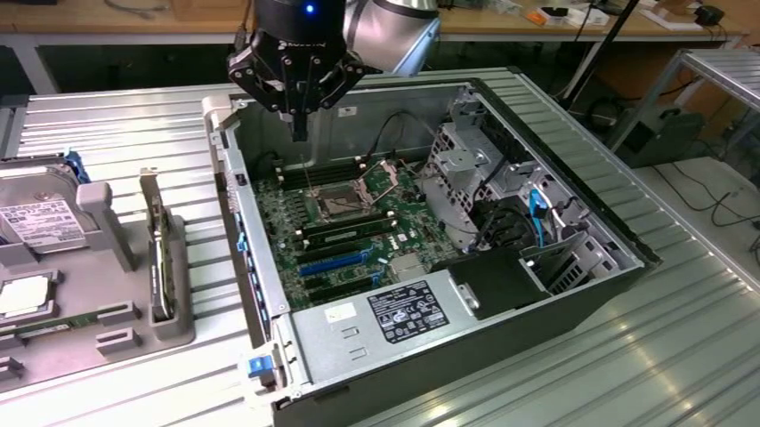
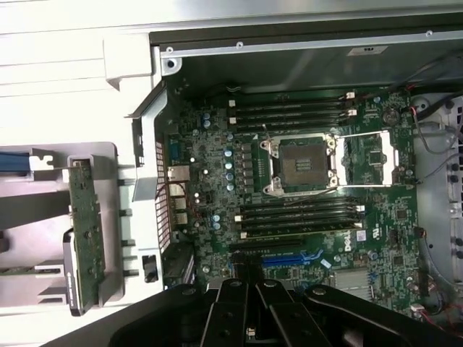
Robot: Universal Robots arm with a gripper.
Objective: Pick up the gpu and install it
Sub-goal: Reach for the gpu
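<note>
The gpu [image 1: 160, 267] stands on its long edge in a grey holder [image 1: 119, 338] at the exterior view's left, outside the computer case. In the wrist view the gpu [image 2: 87, 231] shows a green board face with a silver bracket at one end. My gripper [image 1: 297, 132] hangs above the far end of the open case, over the motherboard [image 1: 344, 222]. Its fingers are shut together and point down with nothing between them. My gripper [image 2: 246, 303] is a dark mass in the wrist view, well apart from the gpu.
The open black case [image 1: 570, 294] lies on its side on a ribbed metal table [image 1: 665, 356]. Inside are an open CPU socket [image 2: 300, 165], memory slots and a blue expansion slot [image 2: 293, 258]. A silver hard drive [image 1: 36, 222] and a memory stick [image 1: 53, 326] sit in the holder.
</note>
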